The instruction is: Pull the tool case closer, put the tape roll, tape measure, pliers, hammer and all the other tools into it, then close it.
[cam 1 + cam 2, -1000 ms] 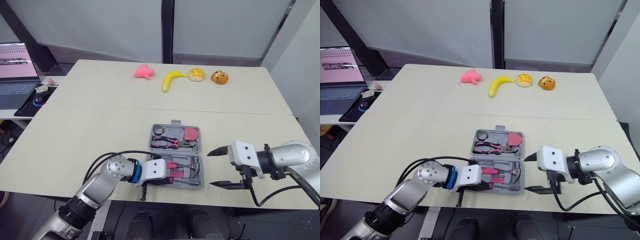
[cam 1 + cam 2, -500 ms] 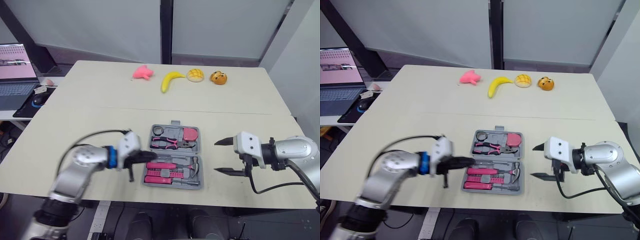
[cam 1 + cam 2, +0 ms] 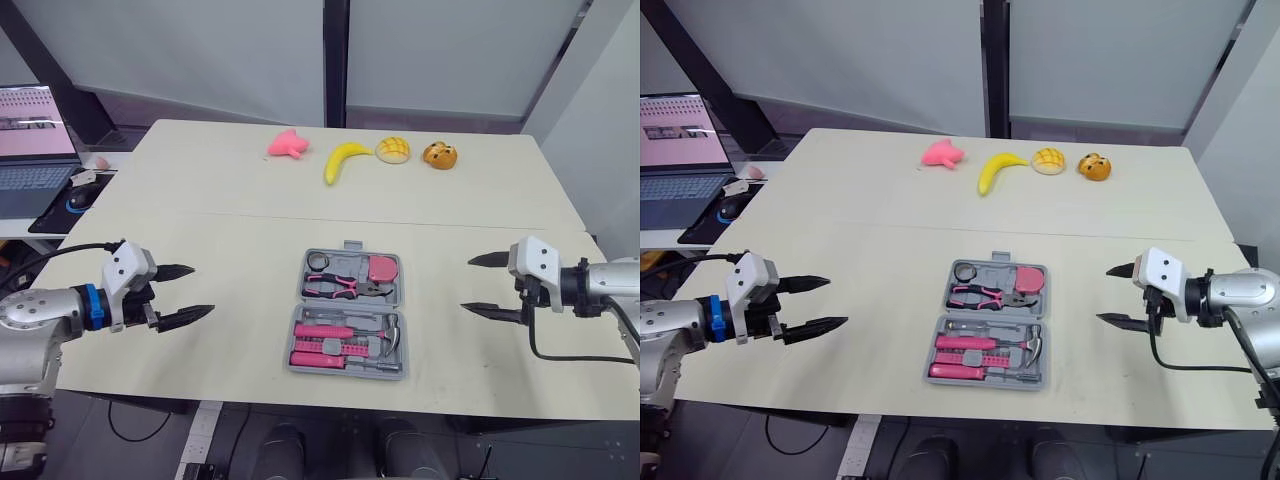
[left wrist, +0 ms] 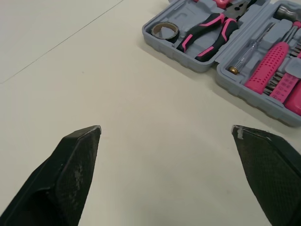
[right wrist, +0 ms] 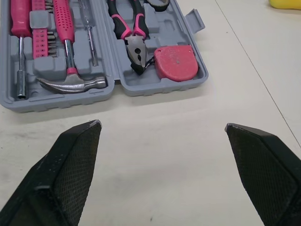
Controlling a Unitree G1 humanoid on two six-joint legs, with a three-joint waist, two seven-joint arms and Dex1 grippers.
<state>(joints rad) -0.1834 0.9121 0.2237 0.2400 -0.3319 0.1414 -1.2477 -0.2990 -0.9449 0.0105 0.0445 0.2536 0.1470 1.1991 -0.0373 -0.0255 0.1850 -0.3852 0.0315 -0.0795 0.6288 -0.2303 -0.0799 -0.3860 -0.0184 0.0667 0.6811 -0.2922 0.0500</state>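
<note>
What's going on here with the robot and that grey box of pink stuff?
The robot is packing a tool case, which lies open near the front edge of the table. The tape roll, pliers and tape measure sit in its far half, the hammer in its near half. The left tool and right tool hang open and empty on either side, touching nothing. The case is not yet closed. A banana lies near the far edge.

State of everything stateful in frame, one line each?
tool case: open, both halves flat
tape roll: in case
pliers: in case
tape measure: in case
hammer: in case
left gripper: open, empty
right gripper: open, empty
laptop: lid up, screen lit
</note>
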